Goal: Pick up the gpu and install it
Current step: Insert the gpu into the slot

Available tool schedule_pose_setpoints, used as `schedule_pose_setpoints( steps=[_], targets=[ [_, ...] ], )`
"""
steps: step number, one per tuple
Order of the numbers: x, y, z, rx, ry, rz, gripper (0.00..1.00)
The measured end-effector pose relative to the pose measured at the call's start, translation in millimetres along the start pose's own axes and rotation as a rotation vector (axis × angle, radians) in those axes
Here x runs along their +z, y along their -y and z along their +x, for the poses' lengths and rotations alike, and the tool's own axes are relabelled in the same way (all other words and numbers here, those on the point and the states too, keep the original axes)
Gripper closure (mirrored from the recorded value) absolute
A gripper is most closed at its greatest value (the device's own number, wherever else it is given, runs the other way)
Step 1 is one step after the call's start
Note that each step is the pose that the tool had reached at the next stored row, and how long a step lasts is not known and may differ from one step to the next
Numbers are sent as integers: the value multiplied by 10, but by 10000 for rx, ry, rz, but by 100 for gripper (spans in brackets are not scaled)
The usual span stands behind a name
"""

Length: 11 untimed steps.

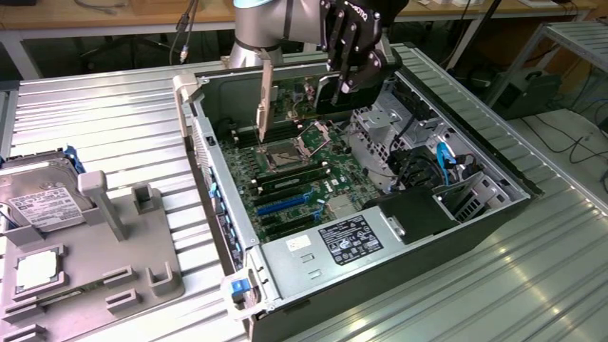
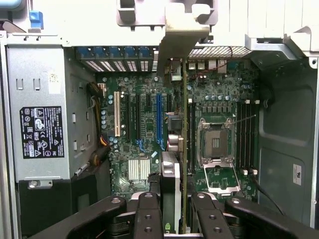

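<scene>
No wording is legible except most of the maker's name, "ROBOTIQ", on the gripper. The black rating label on the power supply has white print too small to read. The white label on the hard drive, at the exterior view's left, is likewise unreadable.

The robot arm is cut off at the exterior view's top edge. The gripper covers one end of the gpu, and the gpu is edge-on in the wrist view, so its face cannot be seen there. The hard drive runs off the exterior view's left edge. The power supply label is too small to read.

Bright, even light; glare on ribbed metal table.
</scene>
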State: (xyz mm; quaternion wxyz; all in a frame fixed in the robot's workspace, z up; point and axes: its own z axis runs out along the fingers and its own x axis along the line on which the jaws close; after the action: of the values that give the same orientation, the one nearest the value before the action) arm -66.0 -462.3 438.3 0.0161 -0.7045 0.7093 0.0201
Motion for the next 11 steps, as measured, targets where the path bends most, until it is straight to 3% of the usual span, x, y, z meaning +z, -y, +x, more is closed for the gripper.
schedule_pose_setpoints(
  steps=[11],
  targets=[
    [26, 0, 1, -300, -1, -15, 72]
  ],
)
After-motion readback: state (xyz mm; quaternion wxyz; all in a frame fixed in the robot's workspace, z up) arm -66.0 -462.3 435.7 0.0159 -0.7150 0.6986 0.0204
